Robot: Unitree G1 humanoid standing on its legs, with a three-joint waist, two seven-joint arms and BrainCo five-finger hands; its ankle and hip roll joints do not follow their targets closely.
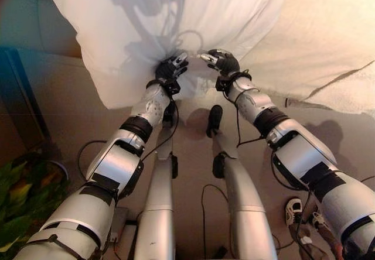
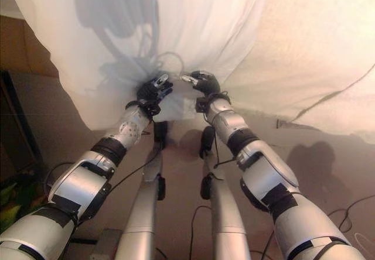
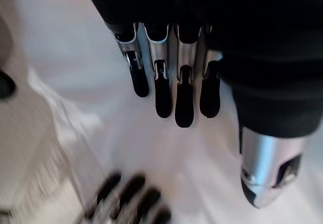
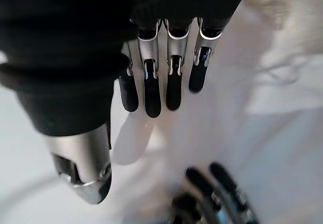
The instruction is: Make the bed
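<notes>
Our left hand [image 1: 170,68] and right hand [image 1: 220,60] sit close together at the lower edge of a white sheet [image 1: 140,31], fingertips pointing toward each other with a small gap between them. In each wrist view the fingers [image 3: 169,90] run out straight and relaxed over the white cloth, thumb set apart, with nothing pinched or wrapped; the right hand's fingers [image 4: 151,88] look the same, so we read both hands as open and empty. Each wrist view also catches the dark tips of the other hand across the cloth. The sheet hangs in a loose, rumpled fold in front of us, bunched into creases just above the two hands. To the right of it lies a cream, coarser-textured blanket [image 1: 328,43], its lower edge running above the floor. Below both is a plain brownish-grey floor [image 1: 58,108]. At the far left stands a dark piece of furniture [image 1: 14,96], and green foliage [image 1: 17,195] shows in the lower left corner.
</notes>
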